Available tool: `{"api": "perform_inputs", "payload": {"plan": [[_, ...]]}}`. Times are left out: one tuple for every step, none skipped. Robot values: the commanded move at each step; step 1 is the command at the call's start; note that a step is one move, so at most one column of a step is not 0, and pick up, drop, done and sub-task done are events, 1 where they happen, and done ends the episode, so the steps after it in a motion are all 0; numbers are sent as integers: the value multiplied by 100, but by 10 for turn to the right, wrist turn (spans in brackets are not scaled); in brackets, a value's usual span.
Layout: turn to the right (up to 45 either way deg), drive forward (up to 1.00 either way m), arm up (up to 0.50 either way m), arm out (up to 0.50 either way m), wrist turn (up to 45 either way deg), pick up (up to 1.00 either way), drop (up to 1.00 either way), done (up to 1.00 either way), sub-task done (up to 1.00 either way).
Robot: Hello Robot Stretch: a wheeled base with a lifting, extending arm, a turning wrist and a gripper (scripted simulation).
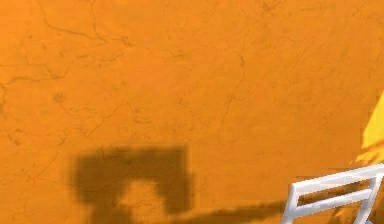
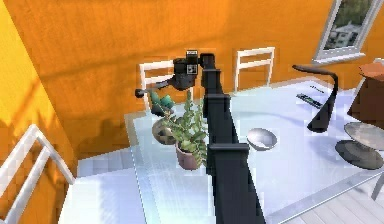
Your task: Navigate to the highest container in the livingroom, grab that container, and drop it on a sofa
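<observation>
In the arm side view my dark arm (image 2: 225, 150) rises over a glass table (image 2: 290, 185). The gripper (image 2: 146, 92) sits at its far end, near a white chair back (image 2: 158, 70) and the orange wall. I cannot tell whether it holds anything. Just below the gripper a leafy plant in a brownish pot (image 2: 188, 156) stands on the table, with a second rounded pot (image 2: 164, 133) behind it. A shallow grey bowl (image 2: 262, 138) rests on the glass to the right of the arm.
White chairs (image 2: 254, 62) (image 2: 30, 165) ring the table. A black curved lamp (image 2: 322, 105) and a dark round stand (image 2: 358, 152) occupy its right end, below a window (image 2: 352, 30). The forward view faces an orange wall (image 1: 190, 80) close up, with a white chair (image 1: 335, 195) at the bottom right.
</observation>
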Motion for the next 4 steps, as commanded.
{"api": "perform_inputs", "payload": {"plan": [[0,0,0,0,150,0,0,0,0],[0,0,-30,0,0,0,0,0,0],[0,0,0,0,0,100,0,0,0],[0,0,10,0,0,0,0,0,0]]}}
